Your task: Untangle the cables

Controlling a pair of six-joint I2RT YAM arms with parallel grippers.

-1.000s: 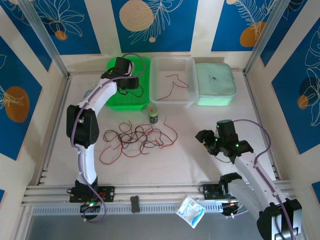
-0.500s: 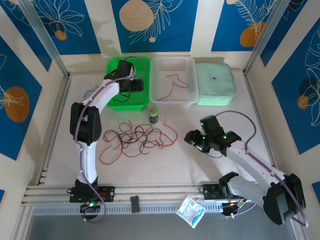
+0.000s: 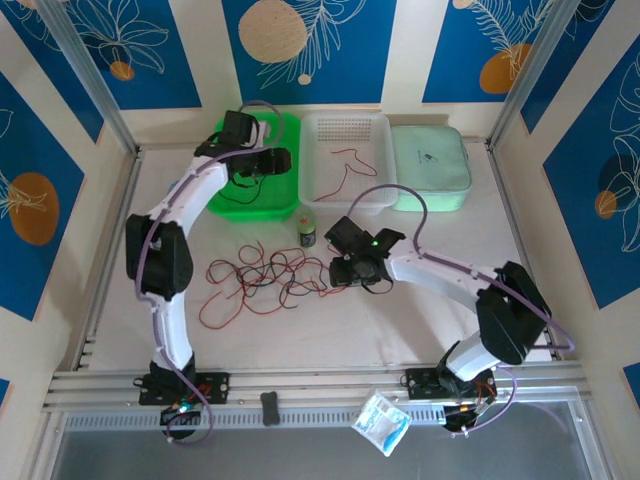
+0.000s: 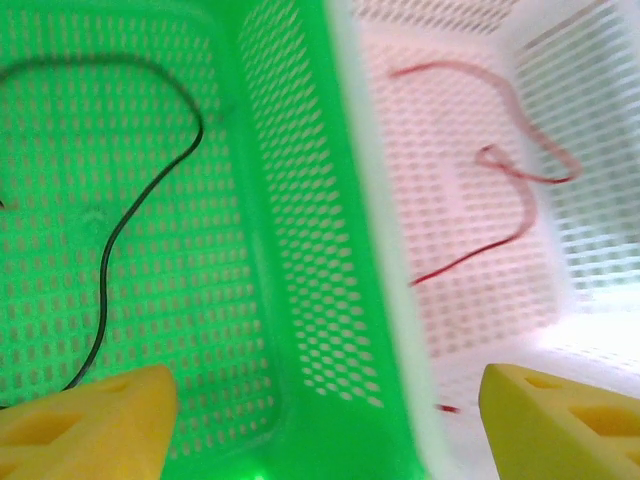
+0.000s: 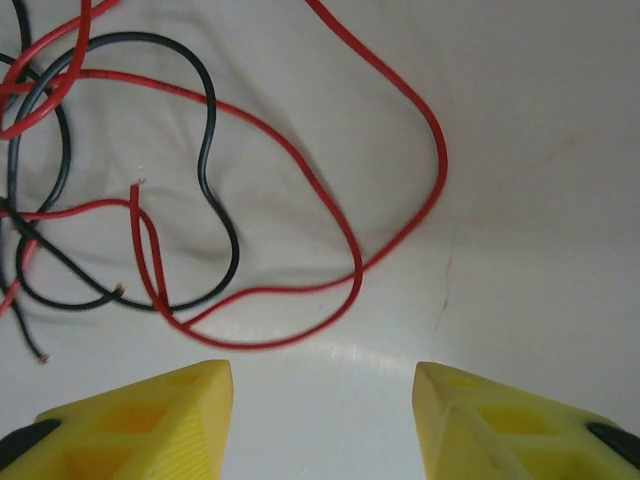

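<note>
- Now, table [image 3: 420, 330]: main tangle [image 3: 270, 280] of red + black cables lies left of centre, still knotted, so most of the job is left.
- Next, right arm [image 3: 450, 275]: has swung in from the near-right side w/in the last sec and reaches across to the tangle's right edge.
- Then left arm [image 3: 185, 195]: stays at the back-left over the green basket [image 3: 232, 205], barely shifted.
- Inside the green basket: one black cable [image 4: 150, 190] lies loose on the floor. Prob. just let go, so 1 black strand is sorted.
- Beside it, white basket [image 3: 345, 125]: one red cable [image 4: 500, 170] inside, apart from the rest.
- Over the green basket's right wall, left gripper [image 4: 320, 430]: fingers have spread wide, nothing btwn them.
- Last, right gripper [image 5: 322, 420]: fingers apart, empty, low over a red loop [image 5: 400, 200] at the tangle's edge. Looks set for the next pick, likely a red strand.
</note>
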